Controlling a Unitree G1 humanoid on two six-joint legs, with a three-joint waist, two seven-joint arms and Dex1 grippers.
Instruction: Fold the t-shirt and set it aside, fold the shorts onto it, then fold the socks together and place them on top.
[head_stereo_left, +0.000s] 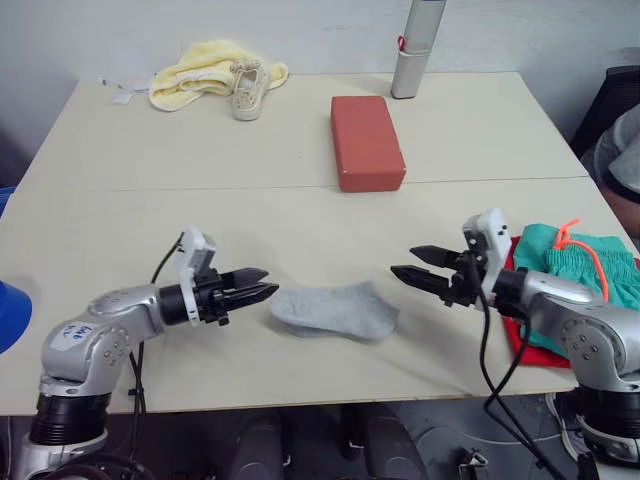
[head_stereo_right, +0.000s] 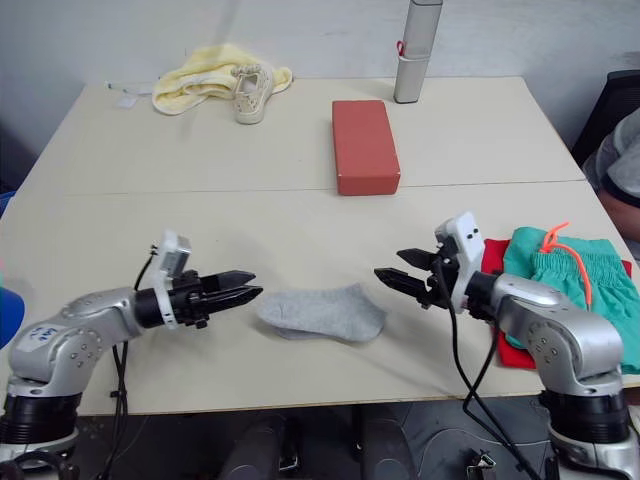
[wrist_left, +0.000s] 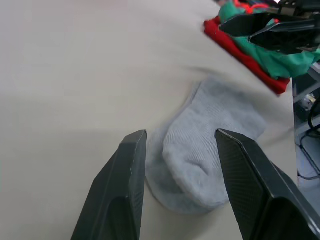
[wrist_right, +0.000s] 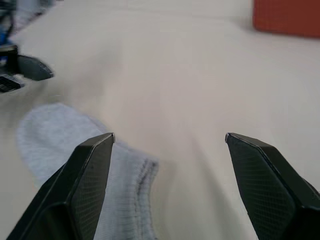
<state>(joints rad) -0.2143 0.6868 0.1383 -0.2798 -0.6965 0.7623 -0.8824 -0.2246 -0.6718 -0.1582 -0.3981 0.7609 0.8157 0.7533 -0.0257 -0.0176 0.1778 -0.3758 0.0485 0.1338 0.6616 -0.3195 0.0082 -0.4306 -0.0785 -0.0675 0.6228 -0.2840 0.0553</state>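
The light grey knit ankle socks (head_stereo_left: 333, 310) lie stacked flat near the front edge of the beige table (head_stereo_left: 150, 200), with bare tabletop behind. At their 9 o'clock, just beside the toe, the left gripper (head_stereo_left: 262, 284) has its fingers slightly apart. At 3 o'clock, a little off the cuff, the right gripper (head_stereo_left: 417, 266) is partly open. Farther at 3 o'clock, by the right edge, teal-green thin shorts (head_stereo_left: 585, 265) lie on the folded bright red t-shirt (head_stereo_left: 520, 335).

Landmark: brick-red box (head_stereo_left: 367, 141), lying flat on the far half of the table (head_stereo_left: 150, 220).
Towel: pale yellow towel (head_stereo_left: 205, 69), bunched, well left of the box near the far edge.
Sneaker: beige sneaker (head_stereo_left: 248, 88), touching the towel, on the side nearer the box.
Cylinder: grey upright cylinder (head_stereo_left: 415, 48), just beyond the box, to its right.
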